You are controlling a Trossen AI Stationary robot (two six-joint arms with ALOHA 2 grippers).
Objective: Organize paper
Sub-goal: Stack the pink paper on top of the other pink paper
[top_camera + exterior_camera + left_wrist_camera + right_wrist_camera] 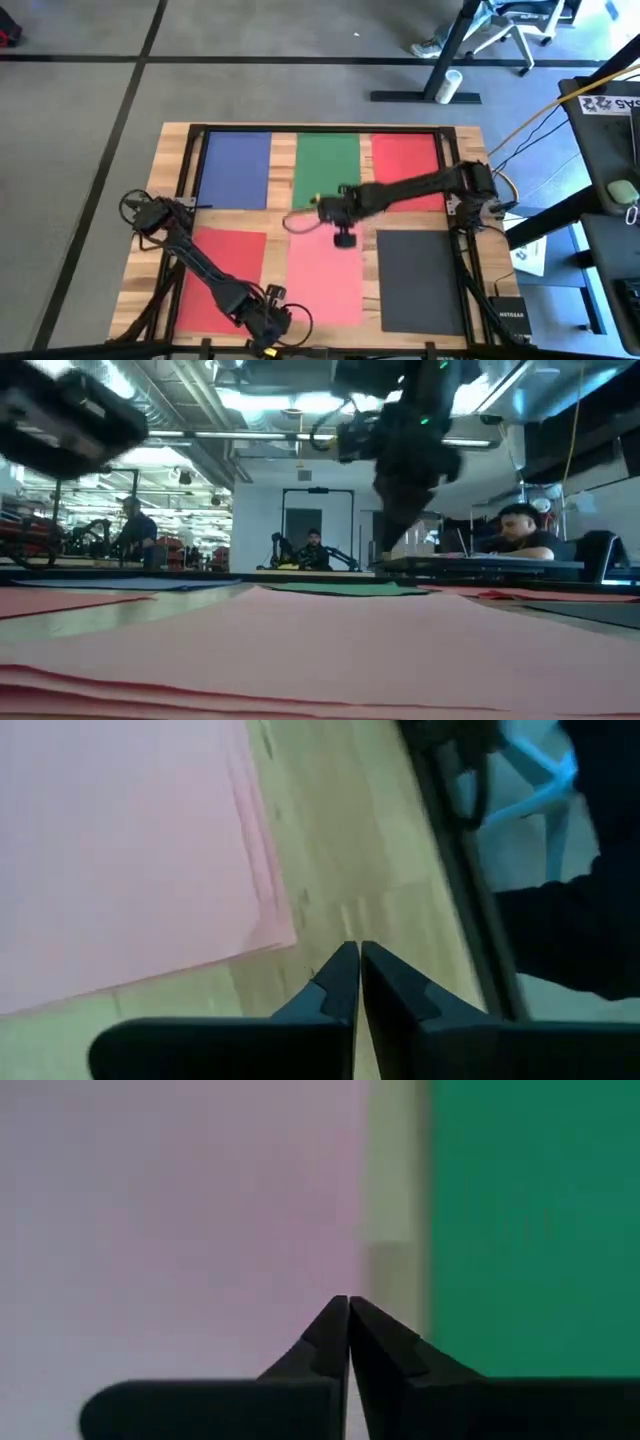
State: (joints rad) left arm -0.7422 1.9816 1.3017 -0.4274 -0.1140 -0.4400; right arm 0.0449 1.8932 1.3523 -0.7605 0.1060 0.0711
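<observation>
Six sorted sheets cover the desk [160, 215]; the right hand [322, 210], pinched shut and empty, hovers where salmon paper [325, 265] meets green paper [327, 170], seemingly between placements; left hand [268, 322] closed.

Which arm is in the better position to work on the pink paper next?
Probably the right: the right gripper, shut, hangs over the pink paper's far edge. The left gripper, shut, is off its near corner.

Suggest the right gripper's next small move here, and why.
Probably lower onto the salmon pink stack and open. The right gripper hangs shut and empty over that stack's far edge, beside the green paper; the left gripper waits shut near the table's front edge.
</observation>
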